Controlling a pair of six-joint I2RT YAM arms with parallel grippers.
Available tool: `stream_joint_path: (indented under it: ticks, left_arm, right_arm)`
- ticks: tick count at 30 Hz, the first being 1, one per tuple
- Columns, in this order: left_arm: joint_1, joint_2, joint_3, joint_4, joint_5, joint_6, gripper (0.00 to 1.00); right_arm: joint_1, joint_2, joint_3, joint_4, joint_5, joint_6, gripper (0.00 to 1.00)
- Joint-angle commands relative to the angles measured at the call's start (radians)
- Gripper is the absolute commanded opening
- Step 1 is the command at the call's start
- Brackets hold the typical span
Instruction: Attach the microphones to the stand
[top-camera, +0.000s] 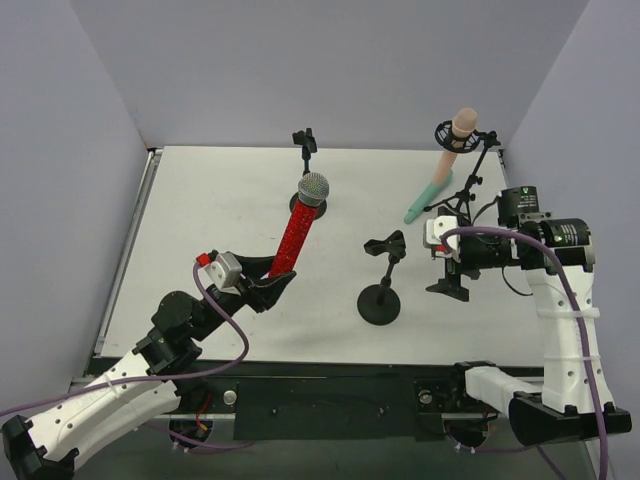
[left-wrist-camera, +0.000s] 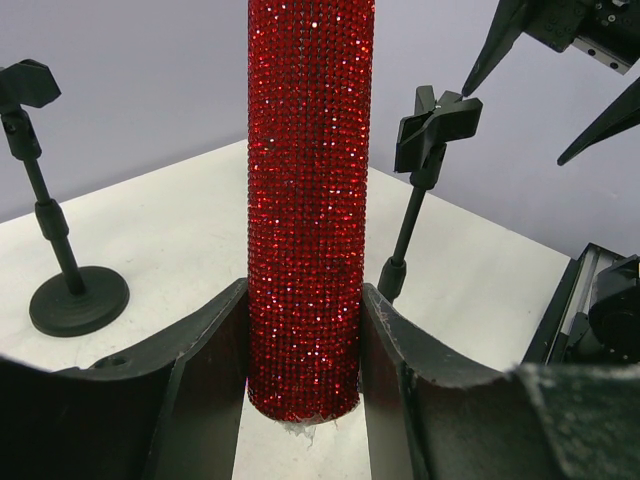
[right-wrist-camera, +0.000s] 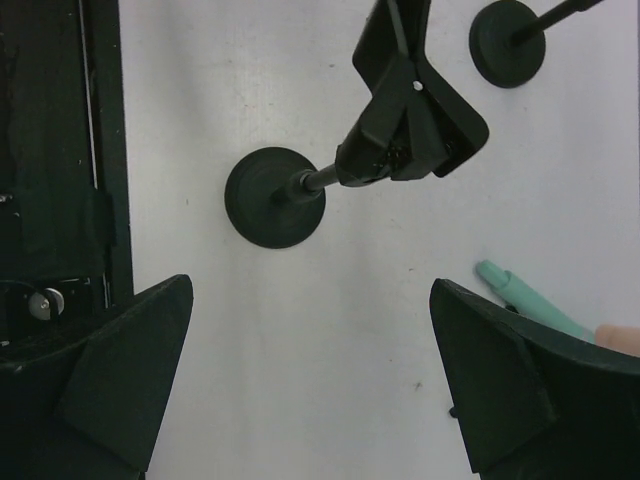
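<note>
the red microphone (top-camera: 296, 232) is held by its lower end in the left gripper (top-camera: 268, 288), whose jaws are closed onto the glittery barrel from both sides. it is lifted off the tabletop (top-camera: 200, 220) and tilted, with the mesh head pointing up and away from that gripper, and it is not in any clip. the peach-pink microphone (top-camera: 462, 125) appears to be seated in the far stand (top-camera: 443, 135), beyond the right gripper (top-camera: 447, 285). the pink microphone's mint green lower end is seen just beyond that gripper. the right gripper is spread wide and holds nothing, beside the empty middle stand (top-camera: 381, 300). another empty stand (top-camera: 306, 142) is seen past the red head. one microphone of two is judged done, and one is in hand. the pink microphone's seating is masked by cables and cannot be confirmed. the back stand's base is partly hidden by the red head.
</note>
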Motion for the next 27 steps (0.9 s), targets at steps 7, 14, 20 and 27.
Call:
stream_joint_path:
  ticks: [7, 14, 20, 27]
  left_arm:
    - [-0.005, -0.009, 0.017, 0.051, -0.001, 0.0, 0.0]
    - [-0.005, -0.009, 0.014, 0.053, 0.0, 0.0, 0.0]
    - [-0.005, -0.012, 0.011, 0.054, 0.0, 0.0, 0.0]
    - [-0.005, 0.003, 0.008, 0.068, 0.005, -0.008, 0.0]
  right_arm:
    - [0.073, 0.115, 0.083, -0.093, -0.033, 0.057, 1.0]
    - [0.155, 0.177, 0.108, -0.014, -0.001, 0.15, 1.0]
    - [0.175, 0.23, 0.16, -0.011, -0.005, 0.176, 0.98]
    - [0.203, 0.286, 0.201, -0.02, -0.015, 0.187, 0.93]
